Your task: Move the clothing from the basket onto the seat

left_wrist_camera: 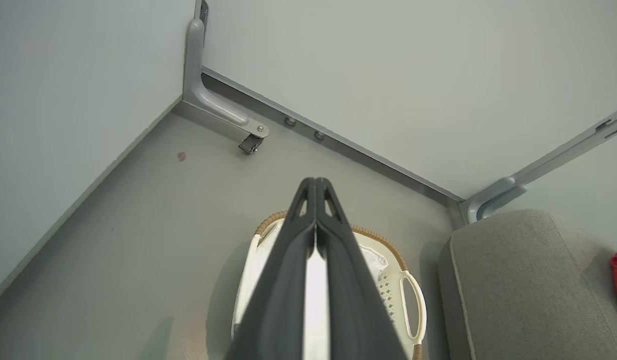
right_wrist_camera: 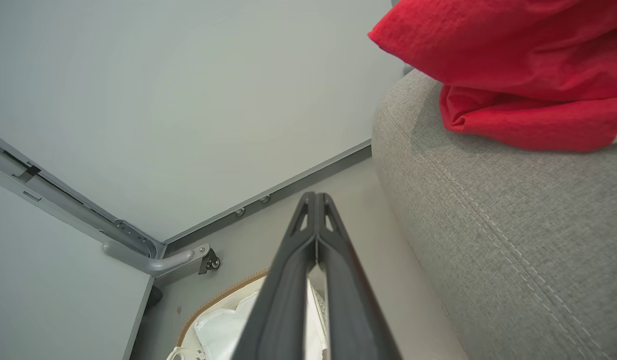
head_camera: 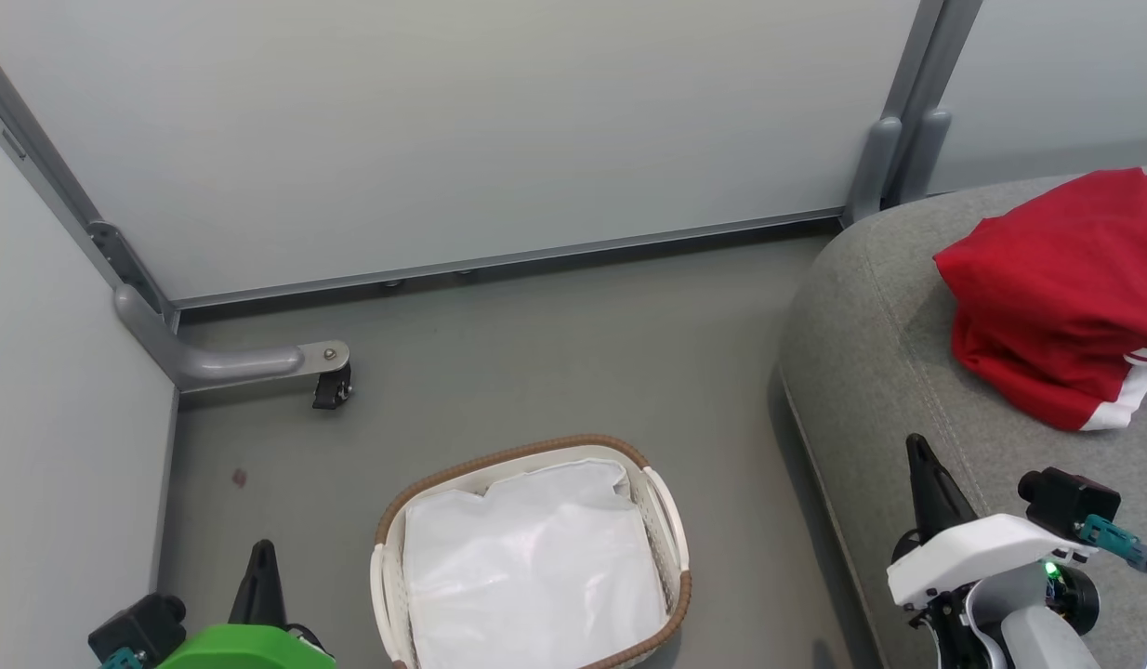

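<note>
We see the red clothing (head_camera: 1057,297) heaped on the grey seat (head_camera: 871,372) at the right. The basket (head_camera: 527,452), bottom centre, holds its white lining (head_camera: 536,567). Left tool (head_camera: 262,562) and right tool (head_camera: 922,474) are pressed closed, empty. We judge the task finished.

The clothing (head_camera: 1048,279) and the basket (head_camera: 536,448) run off the view's edges.
</note>
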Robot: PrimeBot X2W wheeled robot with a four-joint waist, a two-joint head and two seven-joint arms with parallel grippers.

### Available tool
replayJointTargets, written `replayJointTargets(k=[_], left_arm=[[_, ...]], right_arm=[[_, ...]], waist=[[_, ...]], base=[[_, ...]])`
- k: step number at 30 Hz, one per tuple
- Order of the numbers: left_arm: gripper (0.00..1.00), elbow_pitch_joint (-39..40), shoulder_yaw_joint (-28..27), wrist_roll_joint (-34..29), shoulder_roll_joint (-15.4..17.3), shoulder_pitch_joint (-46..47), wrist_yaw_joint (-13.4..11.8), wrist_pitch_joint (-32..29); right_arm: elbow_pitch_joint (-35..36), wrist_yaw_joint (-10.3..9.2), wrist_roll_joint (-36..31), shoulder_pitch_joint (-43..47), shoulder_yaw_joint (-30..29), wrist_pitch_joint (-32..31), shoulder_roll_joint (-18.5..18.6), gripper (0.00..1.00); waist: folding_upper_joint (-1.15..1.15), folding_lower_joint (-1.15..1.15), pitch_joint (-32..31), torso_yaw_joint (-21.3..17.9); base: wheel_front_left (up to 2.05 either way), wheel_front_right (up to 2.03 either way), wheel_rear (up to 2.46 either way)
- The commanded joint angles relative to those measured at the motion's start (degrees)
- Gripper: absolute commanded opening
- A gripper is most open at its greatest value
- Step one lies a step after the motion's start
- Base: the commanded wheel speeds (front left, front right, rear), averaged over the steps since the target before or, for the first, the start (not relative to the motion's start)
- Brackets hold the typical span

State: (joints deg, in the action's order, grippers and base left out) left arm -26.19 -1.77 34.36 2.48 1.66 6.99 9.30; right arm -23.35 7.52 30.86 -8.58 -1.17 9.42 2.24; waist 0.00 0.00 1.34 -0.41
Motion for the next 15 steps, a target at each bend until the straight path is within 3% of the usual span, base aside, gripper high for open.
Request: replayJointTargets(k=[1,15], left_arm=[[0.0,1.2,-0.32,2.1,0.24,1.43,0.09,-0.37],[0.0,3.51,-1.23,13.34,0.3,2.25,0.18,-3.47]], right_arm=[[1.2,-0.01,2.22,-0.21,-0.35,-0.51,0.32,0.0],[2.92,-0.02,14.13,0.28,-1.36,-3.6,0.42,0.0]], waist=[[0.0,0.0,-0.01,0.01],[0.0,0.0,-0.17,0.06]], base=[[0.0,0.0,0.0],[0.0,0.0,0.0]])
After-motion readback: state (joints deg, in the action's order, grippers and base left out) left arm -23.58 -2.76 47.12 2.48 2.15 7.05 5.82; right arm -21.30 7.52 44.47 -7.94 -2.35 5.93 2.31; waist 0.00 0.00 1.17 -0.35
